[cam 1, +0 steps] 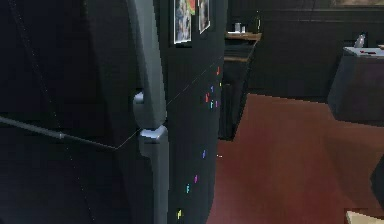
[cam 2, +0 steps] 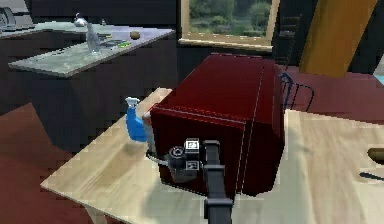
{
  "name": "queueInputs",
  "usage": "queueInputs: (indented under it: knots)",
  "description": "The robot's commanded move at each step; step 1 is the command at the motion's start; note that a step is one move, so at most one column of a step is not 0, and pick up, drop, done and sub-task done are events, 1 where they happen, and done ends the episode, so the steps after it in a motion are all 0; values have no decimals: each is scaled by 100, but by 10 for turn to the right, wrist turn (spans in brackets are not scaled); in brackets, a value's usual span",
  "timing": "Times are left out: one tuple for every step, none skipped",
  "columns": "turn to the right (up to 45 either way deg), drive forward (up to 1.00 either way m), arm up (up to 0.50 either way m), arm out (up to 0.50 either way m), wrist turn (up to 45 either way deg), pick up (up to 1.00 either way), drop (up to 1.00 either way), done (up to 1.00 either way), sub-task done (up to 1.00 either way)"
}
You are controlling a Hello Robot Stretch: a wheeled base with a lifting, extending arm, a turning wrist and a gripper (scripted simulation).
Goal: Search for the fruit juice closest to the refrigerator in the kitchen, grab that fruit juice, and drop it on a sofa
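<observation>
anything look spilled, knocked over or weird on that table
Nothing looks spilled, toppled or broken. The blue spray bottle stands upright on the wooden table beside the dark red box, and the gripper shows against that box's near face.

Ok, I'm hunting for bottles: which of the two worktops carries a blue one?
The near light wooden table, where the blue spray bottle stands beside the dark red box; the far grey stone counter bears a metal tap.
</observation>
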Motion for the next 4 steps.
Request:
queueInputs:
  knots:
    - [0,0,20,0,0,0,0,0,0]
    - [0,0,0,0,-450,0,0,0,0]
    - [0,0,0,0,-450,0,0,0,0]
    - [0,0,0,0,-180,0,0,0,0]
